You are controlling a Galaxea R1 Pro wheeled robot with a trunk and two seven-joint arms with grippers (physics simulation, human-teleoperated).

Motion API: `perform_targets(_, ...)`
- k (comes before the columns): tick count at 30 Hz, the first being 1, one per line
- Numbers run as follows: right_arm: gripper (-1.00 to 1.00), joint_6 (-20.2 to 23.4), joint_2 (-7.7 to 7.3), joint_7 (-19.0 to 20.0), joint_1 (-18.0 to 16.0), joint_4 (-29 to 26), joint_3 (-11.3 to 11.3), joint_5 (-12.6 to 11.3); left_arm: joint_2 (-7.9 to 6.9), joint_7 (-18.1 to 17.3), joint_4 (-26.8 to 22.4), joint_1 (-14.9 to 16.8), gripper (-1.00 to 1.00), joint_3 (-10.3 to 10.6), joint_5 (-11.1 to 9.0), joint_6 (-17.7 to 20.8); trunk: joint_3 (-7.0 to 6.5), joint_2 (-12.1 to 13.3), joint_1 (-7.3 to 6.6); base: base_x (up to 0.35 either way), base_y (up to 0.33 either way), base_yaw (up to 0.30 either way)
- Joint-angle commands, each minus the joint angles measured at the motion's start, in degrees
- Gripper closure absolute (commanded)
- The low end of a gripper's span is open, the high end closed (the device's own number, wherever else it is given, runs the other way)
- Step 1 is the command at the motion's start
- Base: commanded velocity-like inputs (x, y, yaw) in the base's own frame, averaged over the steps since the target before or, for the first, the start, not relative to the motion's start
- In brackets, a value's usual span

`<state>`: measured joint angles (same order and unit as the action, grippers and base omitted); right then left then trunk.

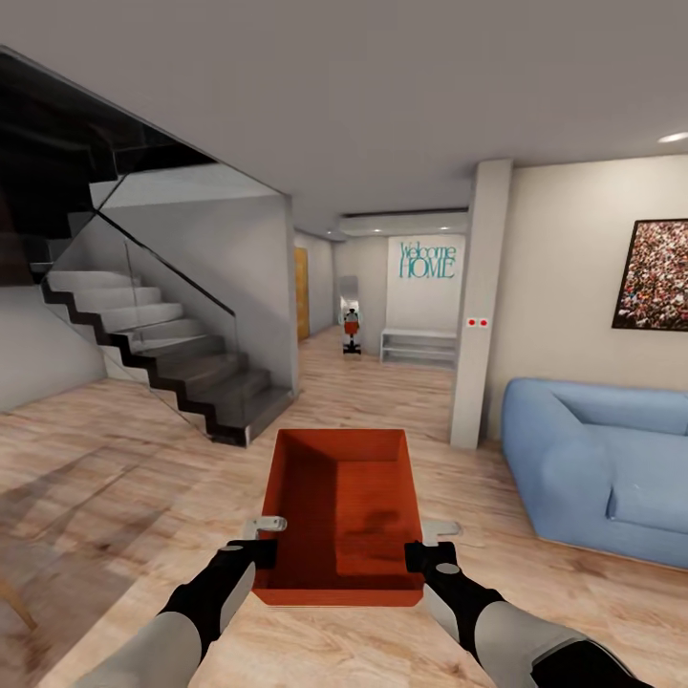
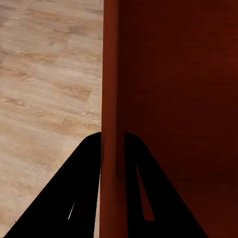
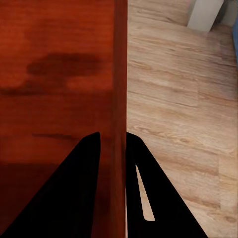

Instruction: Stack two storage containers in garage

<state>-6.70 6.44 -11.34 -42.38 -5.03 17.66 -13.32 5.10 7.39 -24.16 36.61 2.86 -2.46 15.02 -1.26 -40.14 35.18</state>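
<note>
Head view: One storage container point(image 1: 341, 516), orange-red and open-topped, is held level above the light wood plank floor point(image 1: 115, 478) of the living room, at the 6 o'clock position of the frame. The left gripper point(image 1: 256, 552) grips the container's left wall near its close corner; the right gripper point(image 1: 425, 554) grips the right wall opposite it. A staircase point(image 1: 162, 358) with a glass balustrade stands at 10 o'clock. A blue sofa point(image 1: 602, 468) sits at 3 o'clock, below a framed picture point(image 1: 655, 275). A white pillar point(image 1: 481, 306) stands just left of the sofa. A corridor with a "Welcome HOME" wall sign point(image 1: 427, 259) lies at 12 o'clock.

Left wrist view: The container wall point(image 2: 111, 99) runs between the two black fingers point(image 2: 74, 193). One finger lies outside the wall, the other inside, both pressed against it. Plank floor lies on the outer side of the wall.

Right wrist view: The black fingers point(image 3: 74, 193) clamp the opposite container wall point(image 3: 119, 89) in the same manner, one finger on each face. The container's inner floor shows a dark shadow patch.
</note>
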Motion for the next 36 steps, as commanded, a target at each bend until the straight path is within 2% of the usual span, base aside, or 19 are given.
perform_targets(1, 1.00, -0.1, 0.01, 0.2, 0.0, 0.0, -0.2, -0.7, -0.69, 0.9, -0.3, 0.0, 1.00, -2.2, 1.3, 0.4, 0.01, 0.0, 0.05, 0.322, 0.000, 0.000)
perform_targets(30, 1.00, -0.1, -0.03, 0.2, 0.0, 0.0, -0.2, -0.7, -0.90, 0.9, -0.3, 0.0, 1.00, -2.2, 1.3, 0.4, 0.01, 0.0, 0.05, 0.322, 0.000, -0.001)
perform_targets(36, 1.00, -0.1, 0.00, 0.2, 0.0, 0.1, -0.2, -0.7, -0.93, 0.9, -0.3, 0.0, 1.00, -2.2, 1.3, 0.4, 0.01, 0.0, 0.05, 0.323, 0.000, -0.192)
